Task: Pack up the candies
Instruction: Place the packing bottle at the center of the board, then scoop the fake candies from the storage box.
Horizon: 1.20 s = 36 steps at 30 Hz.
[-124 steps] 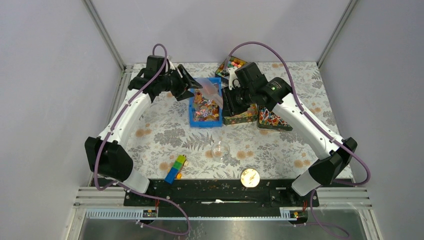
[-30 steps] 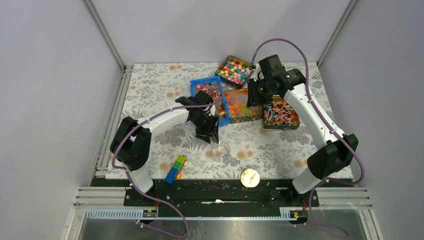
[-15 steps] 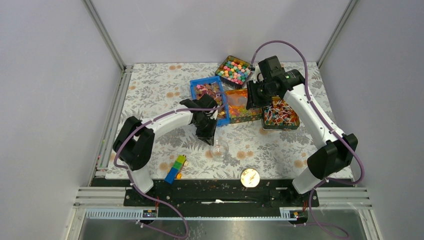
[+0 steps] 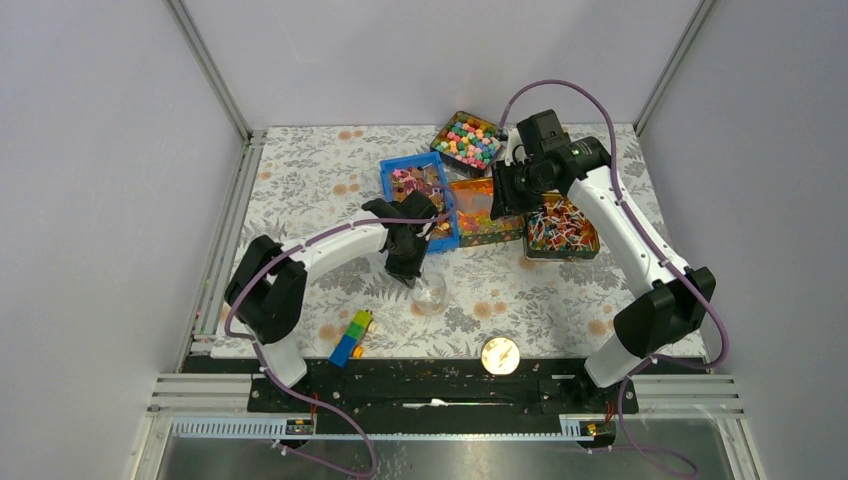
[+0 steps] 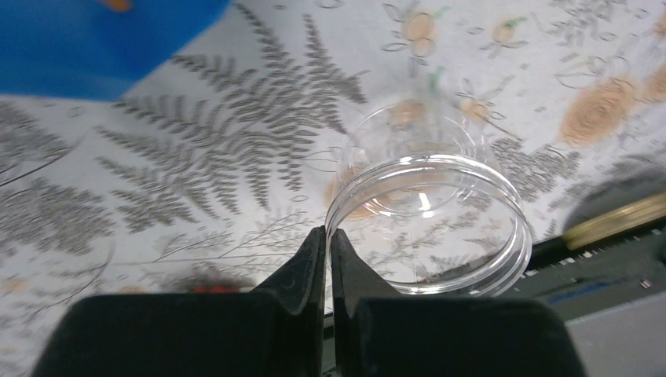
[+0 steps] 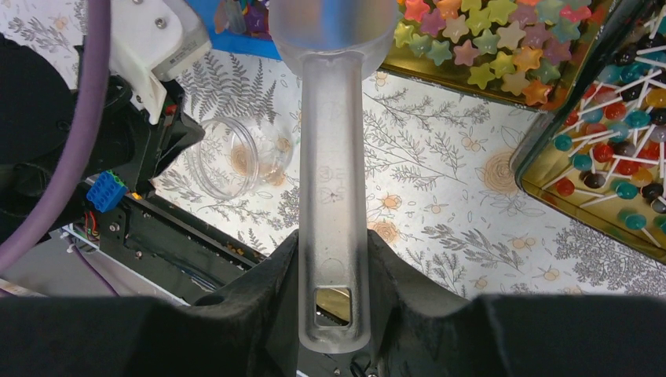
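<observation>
The candies [image 4: 415, 183], tiny twist-wrapped sweets, fill a blue bin [image 4: 449, 236] at the table's middle back; a corner of the bin [image 5: 94, 39] shows in the left wrist view. Just in front of the bin stands a clear glass jar [image 4: 430, 293], open and empty [image 5: 428, 228]. My left gripper [image 4: 408, 268] is shut on the jar's near-left rim [image 5: 328, 234]. My right gripper [image 4: 505, 190] hovers above the tins, shut on the handle of a frosted plastic scoop [image 6: 334, 181]. The scoop's bowl [image 6: 334, 31] is blurred, and its contents cannot be made out.
A tin of star-shaped sweets [image 4: 482, 212] sits right of the blue bin. Beyond it are a tin of lollipops [image 4: 560, 225] and, at the back, a tin of coloured balls [image 4: 466, 138]. Stacked toy bricks [image 4: 350, 337] and a gold lid [image 4: 499, 354] lie near the front edge.
My left gripper came down beside the jar and shut on its rim, nudging the jar slightly left. The right arm with the scoop has moved to the right and slightly down.
</observation>
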Each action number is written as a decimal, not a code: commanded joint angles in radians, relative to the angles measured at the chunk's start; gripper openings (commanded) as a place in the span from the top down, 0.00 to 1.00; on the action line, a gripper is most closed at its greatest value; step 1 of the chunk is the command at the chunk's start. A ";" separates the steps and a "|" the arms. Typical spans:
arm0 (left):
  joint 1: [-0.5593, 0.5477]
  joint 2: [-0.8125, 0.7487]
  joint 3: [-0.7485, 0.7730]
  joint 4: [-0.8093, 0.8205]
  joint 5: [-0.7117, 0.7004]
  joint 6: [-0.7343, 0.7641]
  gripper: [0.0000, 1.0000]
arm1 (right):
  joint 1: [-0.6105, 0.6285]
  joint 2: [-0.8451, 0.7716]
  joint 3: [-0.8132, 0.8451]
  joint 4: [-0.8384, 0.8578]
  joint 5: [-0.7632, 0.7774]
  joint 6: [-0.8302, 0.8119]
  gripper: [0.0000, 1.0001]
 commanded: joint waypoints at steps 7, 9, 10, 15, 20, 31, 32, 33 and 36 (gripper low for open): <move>0.000 -0.043 0.030 -0.092 -0.230 -0.035 1.00 | 0.007 0.067 0.083 -0.015 -0.076 -0.005 1.00; 0.000 -0.033 0.036 -0.093 -0.228 -0.039 1.00 | 0.012 0.070 0.083 -0.014 -0.071 -0.004 1.00; 0.000 -0.033 0.036 -0.092 -0.228 -0.044 1.00 | 0.013 0.073 0.082 -0.016 -0.071 -0.005 1.00; 0.004 -0.056 0.046 -0.089 -0.206 -0.054 0.69 | 0.029 0.080 0.085 -0.016 -0.065 -0.003 1.00; 0.040 -0.087 0.069 -0.083 -0.132 -0.063 0.42 | 0.049 0.093 0.113 -0.024 -0.058 0.001 1.00; 0.251 -0.275 0.054 0.082 0.052 -0.064 0.20 | 0.088 0.116 0.133 -0.032 -0.032 -0.005 1.00; 0.273 -0.287 0.049 0.092 0.062 -0.063 0.18 | 0.092 0.120 0.137 -0.031 -0.030 -0.005 1.00; 0.297 -0.296 0.044 0.100 0.076 -0.064 0.17 | 0.096 0.125 0.142 -0.033 -0.027 -0.006 1.00; 0.373 -0.325 0.016 0.139 0.144 -0.074 0.16 | 0.114 0.141 0.174 -0.051 0.011 -0.011 1.00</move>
